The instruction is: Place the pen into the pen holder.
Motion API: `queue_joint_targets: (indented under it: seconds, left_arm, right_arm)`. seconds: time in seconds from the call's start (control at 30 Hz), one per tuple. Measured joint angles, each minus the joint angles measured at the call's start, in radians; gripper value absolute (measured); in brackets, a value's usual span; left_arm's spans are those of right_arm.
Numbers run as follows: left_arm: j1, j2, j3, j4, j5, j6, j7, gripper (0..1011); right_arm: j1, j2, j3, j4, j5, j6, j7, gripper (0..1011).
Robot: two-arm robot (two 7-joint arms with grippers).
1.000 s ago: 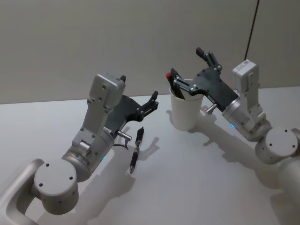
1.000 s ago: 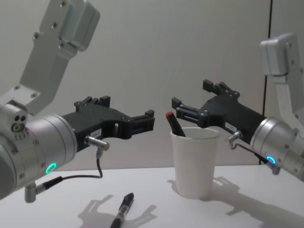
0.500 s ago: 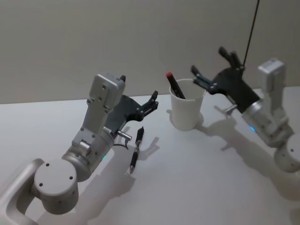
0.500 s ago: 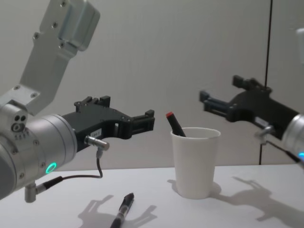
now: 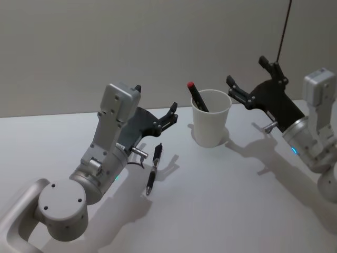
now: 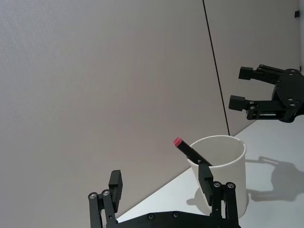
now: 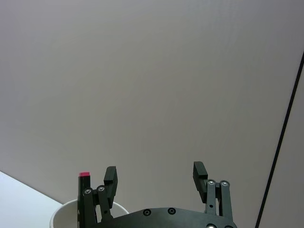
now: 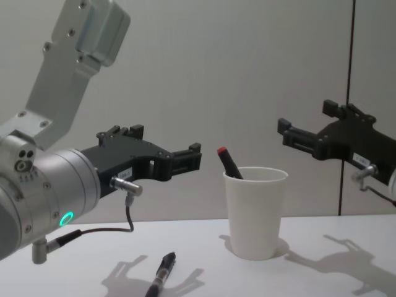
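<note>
Head view has the paper cup standing upright on the table. A red-capped pen leans inside it, its cap poking above the rim. To the cup's right and apart from it, the right gripper hovers above rim level, jaws spread wide with nothing between them. The left gripper hangs to the cup's left, likewise spread and empty, above a second pen lying flat on the table.
</note>
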Motion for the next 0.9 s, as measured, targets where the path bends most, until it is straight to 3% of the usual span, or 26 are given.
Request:
queue_joint_targets:
  seconds: [0.9]
  left_arm:
    - [0.000,0.000,0.000,0.000,0.000,0.000,0.000,1001]
  right_arm:
    - [-0.235,0.093,0.010,-0.344,0.093,0.267,-0.152,1001]
